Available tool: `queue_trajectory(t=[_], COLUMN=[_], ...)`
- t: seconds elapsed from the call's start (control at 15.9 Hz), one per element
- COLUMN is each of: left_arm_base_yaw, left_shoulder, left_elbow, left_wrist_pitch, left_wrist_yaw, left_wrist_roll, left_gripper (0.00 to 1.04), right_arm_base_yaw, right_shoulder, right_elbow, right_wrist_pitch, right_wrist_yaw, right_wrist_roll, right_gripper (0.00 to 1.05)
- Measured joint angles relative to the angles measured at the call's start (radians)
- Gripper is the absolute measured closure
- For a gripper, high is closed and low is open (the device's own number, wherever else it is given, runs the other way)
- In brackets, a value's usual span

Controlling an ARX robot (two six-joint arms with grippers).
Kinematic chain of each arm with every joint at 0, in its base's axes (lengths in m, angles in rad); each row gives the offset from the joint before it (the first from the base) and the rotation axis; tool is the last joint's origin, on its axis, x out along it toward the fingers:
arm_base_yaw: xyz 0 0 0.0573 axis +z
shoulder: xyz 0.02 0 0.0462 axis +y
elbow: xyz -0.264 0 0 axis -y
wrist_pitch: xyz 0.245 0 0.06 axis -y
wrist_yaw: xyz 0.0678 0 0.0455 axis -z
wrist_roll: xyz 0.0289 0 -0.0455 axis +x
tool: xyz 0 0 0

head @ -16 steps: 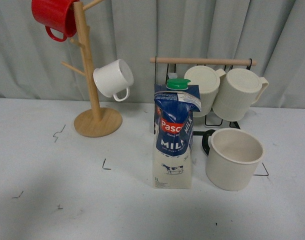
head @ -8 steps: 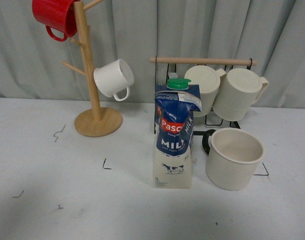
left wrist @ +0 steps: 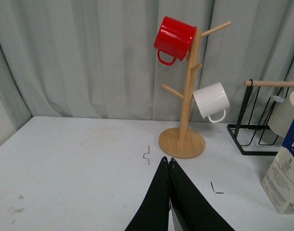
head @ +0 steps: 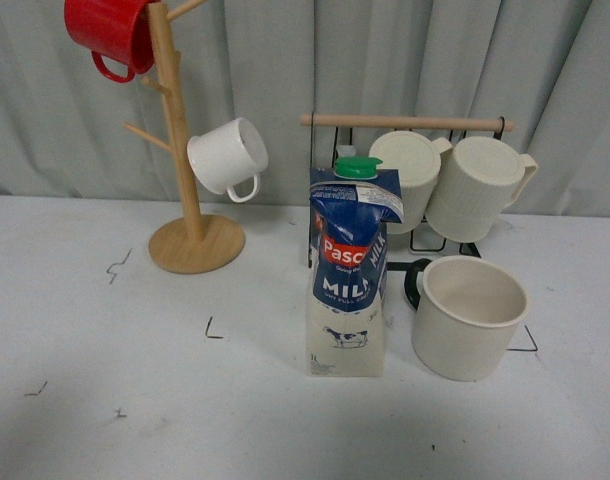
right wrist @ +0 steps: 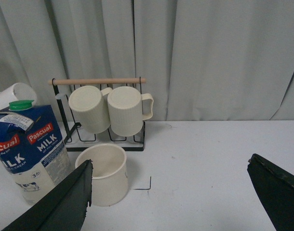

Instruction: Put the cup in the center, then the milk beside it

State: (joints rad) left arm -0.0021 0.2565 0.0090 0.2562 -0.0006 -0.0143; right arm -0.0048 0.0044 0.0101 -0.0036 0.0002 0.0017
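From the front, the milk [head: 348, 270] stands upright on the white surface [head: 135, 400], just left of the cup [head: 468, 316], which sits upright with its black handle turned toward the back. Behind them, two ribbed mugs [head: 450, 188] hang on a black rack [head: 405, 125]. To the left, a wooden mug tree [head: 180, 160] carries a red mug [head: 110, 30] and a small white mug [head: 228, 157]. Neither arm appears here.

In the left wrist view, the left hand [left wrist: 170, 166] has its fingers pressed together, holding nothing, above the bare surface in front of the mug tree.

In the right wrist view, the right hand [right wrist: 168, 192] has its fingers spread wide apart, empty, with the cup and milk beyond one finger.
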Motion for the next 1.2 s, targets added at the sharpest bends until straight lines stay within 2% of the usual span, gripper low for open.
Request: queue_trajectory(t=[0.32, 0.38, 0.44, 0.82, 1.01, 1.2], left_arm_base_yaw=[0.000, 0.000, 0.000, 0.000, 0.000, 0.000], left_shoulder=[-0.088, -0.180, -0.249, -0.248, -0.248, -0.248], left_elbow=[0.000, 0.001, 0.001, 0.001, 0.001, 0.001], left_wrist_pitch=[-0.086, -0.235, -0.246, -0.260, -0.259, -0.260], left_wrist_yaw=[0.000, 0.002, 0.000, 0.000, 0.000, 0.000], left_wrist_roll=[0.000, 0.000, 0.000, 0.000, 0.000, 0.000], left_gripper=[1.03, 1.03, 1.03, 1.03, 0.66, 0.54], right_arm_base_yaw=[0.000, 0.000, 0.000, 0.000, 0.000, 0.000], right_shoulder=[0.000, 0.000, 0.000, 0.000, 0.000, 0.000], right_elbow=[0.000, 0.000, 0.000, 0.000, 0.000, 0.000], right_wrist_pitch=[0.000, 0.000, 0.000, 0.000, 0.000, 0.000], right_wrist_yaw=[0.000, 0.000, 0.000, 0.000, 0.000, 0.000], right_wrist_roll=[0.000, 0.000, 0.000, 0.000, 0.000, 0.000], right_gripper=[0.07, 0.07, 0.07, 0.07, 0.07, 0.07])
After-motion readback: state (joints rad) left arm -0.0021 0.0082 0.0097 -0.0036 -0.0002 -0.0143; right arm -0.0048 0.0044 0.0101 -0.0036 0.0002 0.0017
